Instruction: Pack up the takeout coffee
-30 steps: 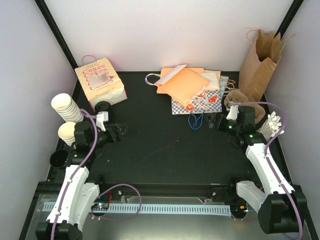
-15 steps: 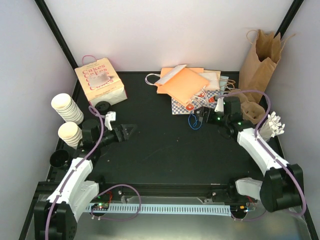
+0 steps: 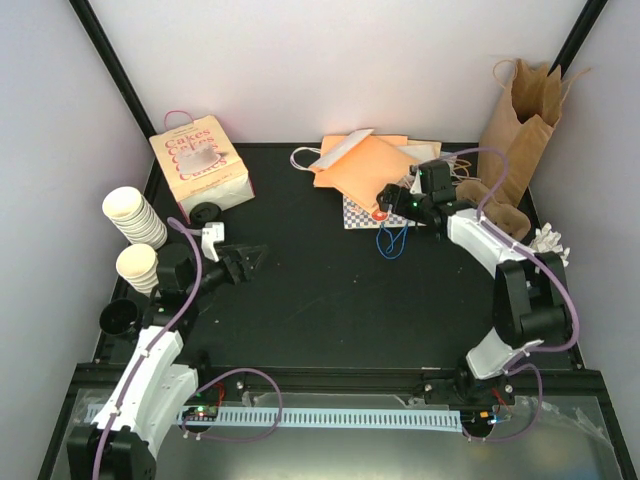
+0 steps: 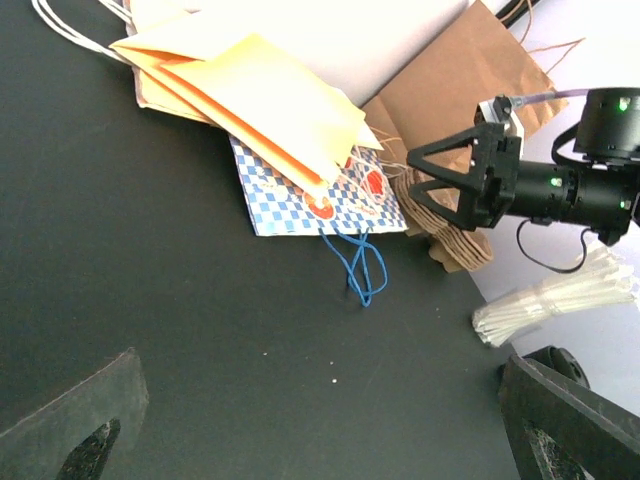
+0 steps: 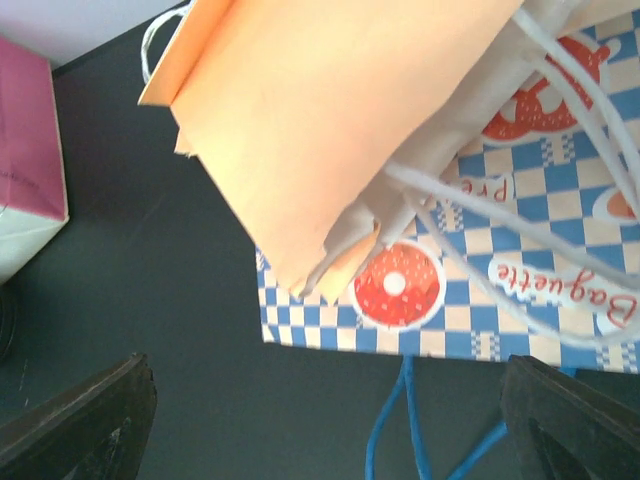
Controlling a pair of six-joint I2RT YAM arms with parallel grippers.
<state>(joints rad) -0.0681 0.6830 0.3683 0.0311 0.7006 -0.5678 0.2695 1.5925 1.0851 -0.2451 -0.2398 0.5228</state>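
The takeout coffee [image 3: 205, 213], a small cream paper cup under a round black plastic lid, stands on the black table [image 3: 320, 300] at the far left, touching or just beside the front of the pink-and-white "Cakes" box [image 3: 198, 165]; from above, little beyond its lid shows. Left of it, at the table's edge, lie two stacks of lidless cream cups [image 3: 133, 215]. The left gripper [image 3: 245, 262] hangs near the coffee, to its right and nearer the arms, jaws spread wide and holding nothing. Further right, flat orange paper bags [image 3: 368, 168] overlap a blue-and-white checked bag [image 3: 358, 213]. The right gripper [image 3: 388, 197] hovers over that pile, jaws spread wide, empty. A tall brown paper bag [image 3: 522, 115] stands in the far right corner.
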